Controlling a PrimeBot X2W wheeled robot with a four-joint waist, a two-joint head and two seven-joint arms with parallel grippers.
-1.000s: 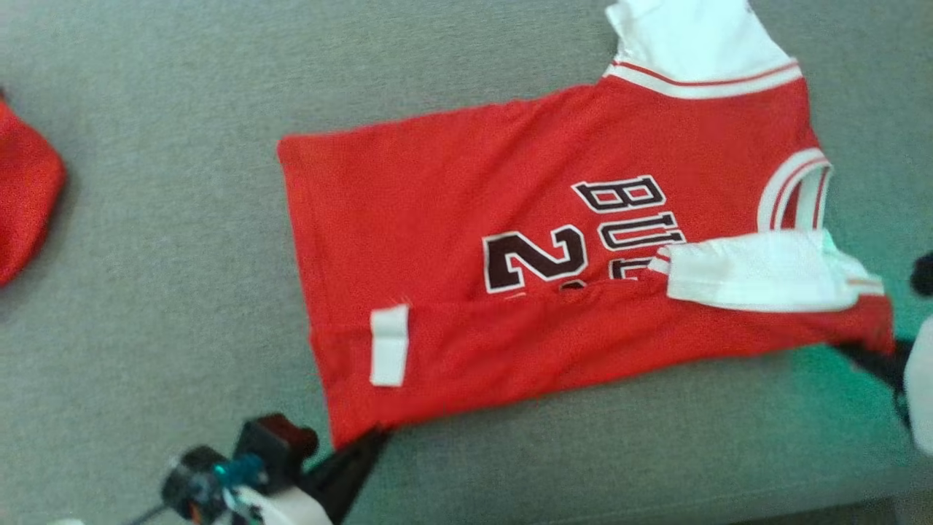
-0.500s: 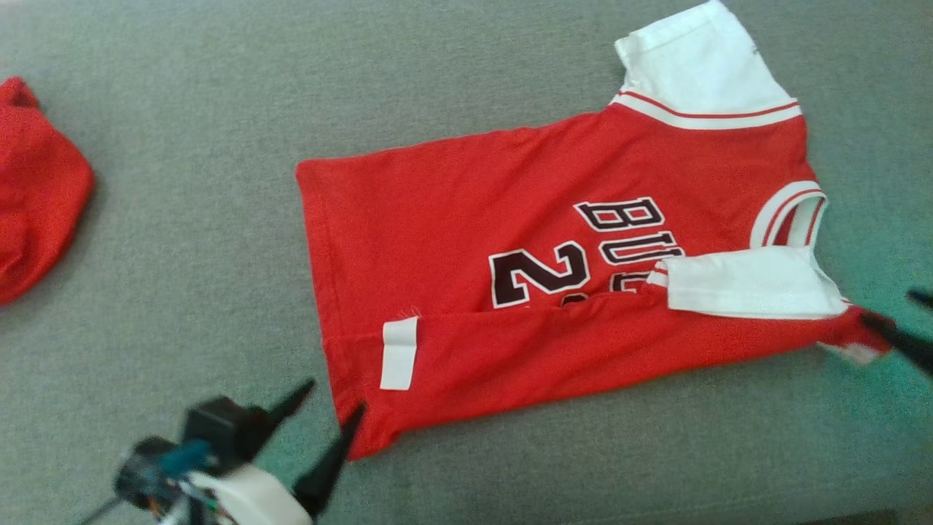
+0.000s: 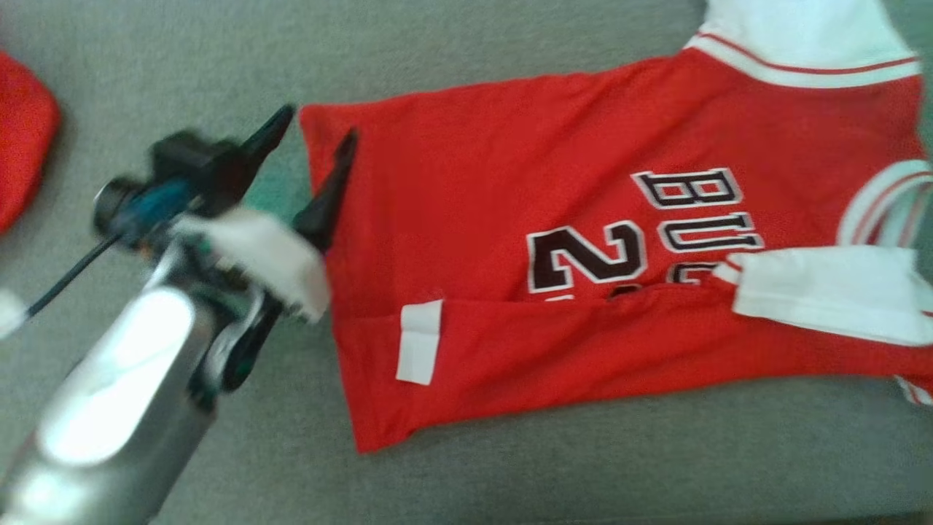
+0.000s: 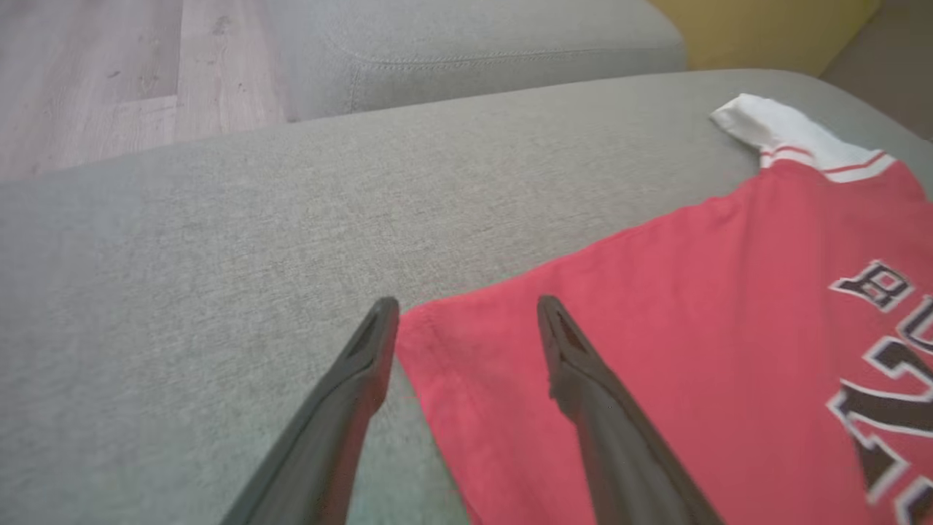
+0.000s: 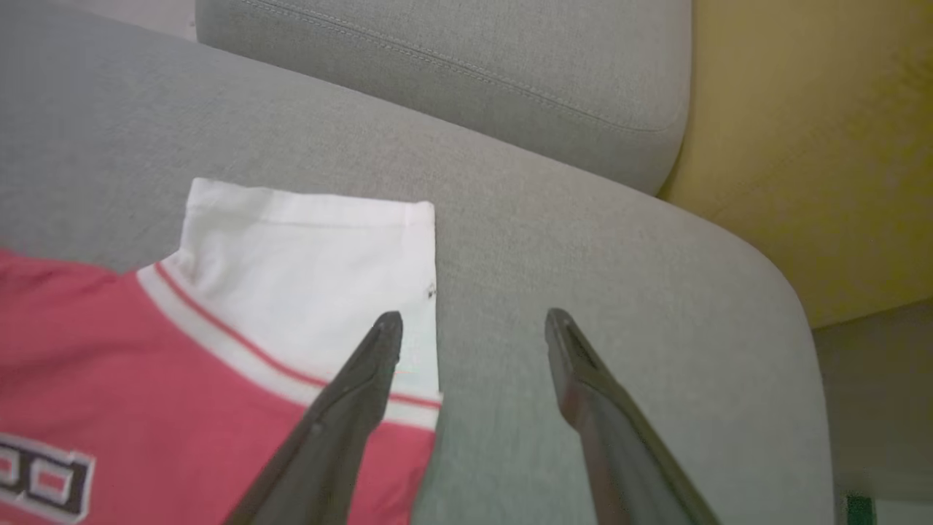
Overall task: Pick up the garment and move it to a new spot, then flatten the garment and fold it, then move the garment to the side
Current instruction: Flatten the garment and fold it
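Observation:
The garment [image 3: 510, 219] is a red jersey with white sleeves and dark lettering, lying flat on the grey sofa seat [image 3: 510, 474] with its near edge folded up over the front. My left gripper [image 3: 319, 122] is open at the far hem corner. In the left wrist view that corner of the garment [image 4: 656, 328] lies between the spread fingers of the left gripper [image 4: 466, 302], and nothing is held. My right gripper [image 5: 474, 315] is open above the far white sleeve [image 5: 313, 255], with one finger over the sleeve's striped seam.
Another red cloth [image 3: 22, 146] lies at the seat's left edge. A grey back cushion [image 4: 474, 44] runs behind the seat, with wooden floor [image 4: 87, 73] beyond it. A yellow wall [image 5: 802, 146] stands past the seat's rounded end.
Both grippers opened and let go of the garment's near folded edge. The left arm moved from the near hem corner to the far one. The right gripper left the head view, which also shifted.

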